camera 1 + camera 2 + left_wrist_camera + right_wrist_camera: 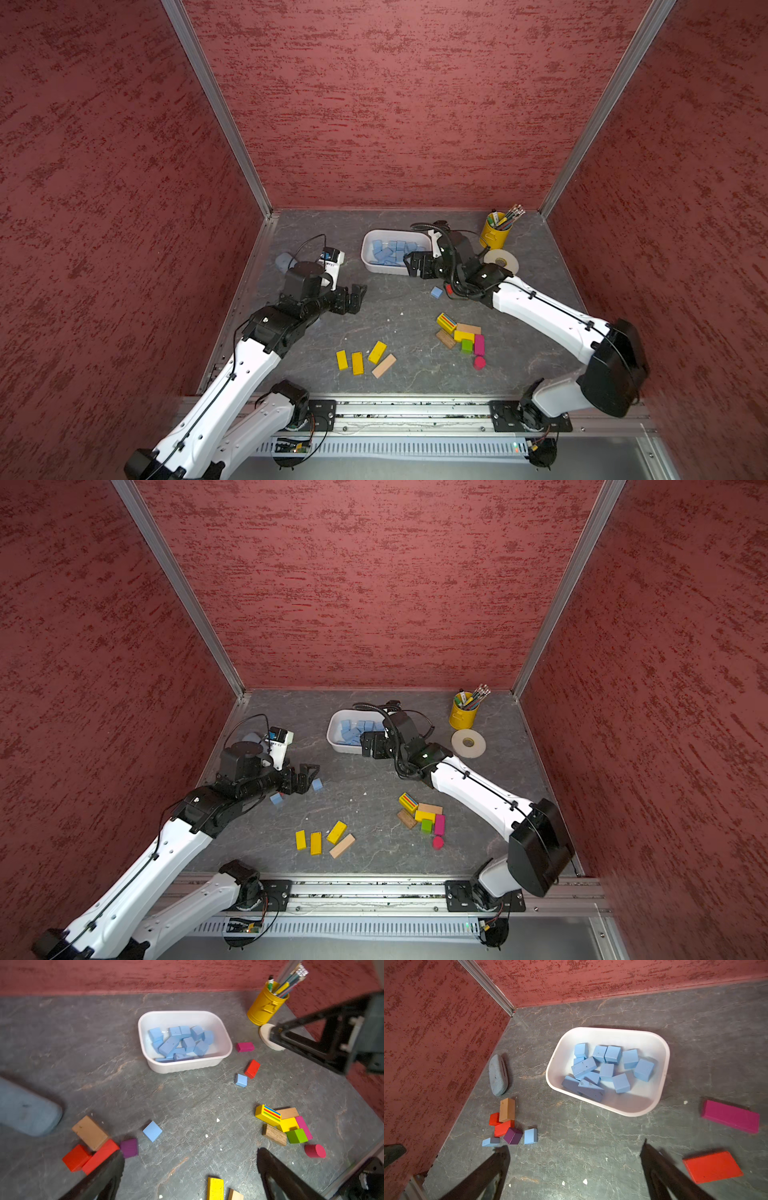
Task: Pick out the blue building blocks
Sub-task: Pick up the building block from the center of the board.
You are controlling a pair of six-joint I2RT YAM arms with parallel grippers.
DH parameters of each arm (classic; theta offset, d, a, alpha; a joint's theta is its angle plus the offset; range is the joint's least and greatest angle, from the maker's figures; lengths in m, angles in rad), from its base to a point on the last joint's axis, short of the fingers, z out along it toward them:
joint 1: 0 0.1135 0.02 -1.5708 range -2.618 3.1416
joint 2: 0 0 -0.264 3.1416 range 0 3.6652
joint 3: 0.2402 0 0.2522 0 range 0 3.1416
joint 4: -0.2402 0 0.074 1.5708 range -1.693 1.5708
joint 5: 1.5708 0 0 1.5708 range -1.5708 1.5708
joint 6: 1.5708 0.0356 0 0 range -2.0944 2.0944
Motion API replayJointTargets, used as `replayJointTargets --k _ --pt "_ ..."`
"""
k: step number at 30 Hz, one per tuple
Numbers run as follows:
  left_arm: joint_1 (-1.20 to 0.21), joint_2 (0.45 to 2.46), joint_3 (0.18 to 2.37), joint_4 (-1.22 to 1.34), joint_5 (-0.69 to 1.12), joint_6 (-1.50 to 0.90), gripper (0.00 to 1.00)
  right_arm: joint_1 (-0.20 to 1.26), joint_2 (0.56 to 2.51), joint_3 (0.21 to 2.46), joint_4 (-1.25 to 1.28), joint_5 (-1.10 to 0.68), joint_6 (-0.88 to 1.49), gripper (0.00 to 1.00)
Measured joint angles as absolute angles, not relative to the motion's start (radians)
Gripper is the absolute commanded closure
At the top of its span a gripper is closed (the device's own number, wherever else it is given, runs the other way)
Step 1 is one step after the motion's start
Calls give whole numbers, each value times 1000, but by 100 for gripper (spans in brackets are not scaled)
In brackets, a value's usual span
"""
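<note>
1. Table (395,303) — grey, veined top; all that is noted below is carried on it.
2. Left pincer (358,296) — jaws are seen spread wide and nothing is gripped; it is held high over the left side of the table, well apart from the white tray (380,269).
3. Right pincer (410,266) — jaws are likewise spread wide and nothing is held; it is poised at the near rim of the tray.
4. White tray (643,1105) — set toward the back of the table, near the middle.
5. Blue building blocks (606,1070) — over a dozen, cubes and longer bricks, are heaped inside the tray, several tilted on others.
6. Yellow can (494,237) — filled with pencils and placed in the back right corner; a tape roll (505,262) is laid flat just in front of it.
7. Mixed cluster (461,336) — yellow, wood, green and magenta blocks are bunched front right; yellow bricks (357,363) and one wooden brick are scattered front centre.
8. Loose blue cube (436,292) — left on the table beside the right arm, outside the tray; a second blue cube (316,784) and a third blue piece (276,799) are seen on the table by the left pincer.
</note>
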State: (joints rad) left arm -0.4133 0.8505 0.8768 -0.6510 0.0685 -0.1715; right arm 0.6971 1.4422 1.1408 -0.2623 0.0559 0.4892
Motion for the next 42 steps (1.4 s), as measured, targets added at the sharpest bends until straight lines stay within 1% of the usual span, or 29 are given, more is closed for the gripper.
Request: replayJointTargets --k 6,11,16,24,28,32,35,42 --pt "-351 838 877 -717 18 -347 1 697 1344 1034 -212 56 490 1" --pt "-279 820 860 -758 -2 -479 1 697 1326 997 -193 57 489 1" --pt "-201 850 818 -809 9 -591 0 697 1326 987 -184 57 489 1" --pt "-183 897 770 -859 9 -730 0 697 1325 978 -177 65 479 1" --pt "-183 925 749 -864 -15 -778 7 697 1318 957 -174 73 471 1" --pt "-182 978 738 -869 -55 -791 10 697 1302 940 -173 76 464 1" --pt "-179 1041 739 -867 -82 -791 12 697 1286 929 -173 80 461 1" --pt "-158 1171 739 -850 -115 -765 23 697 1258 915 -171 84 448 1"
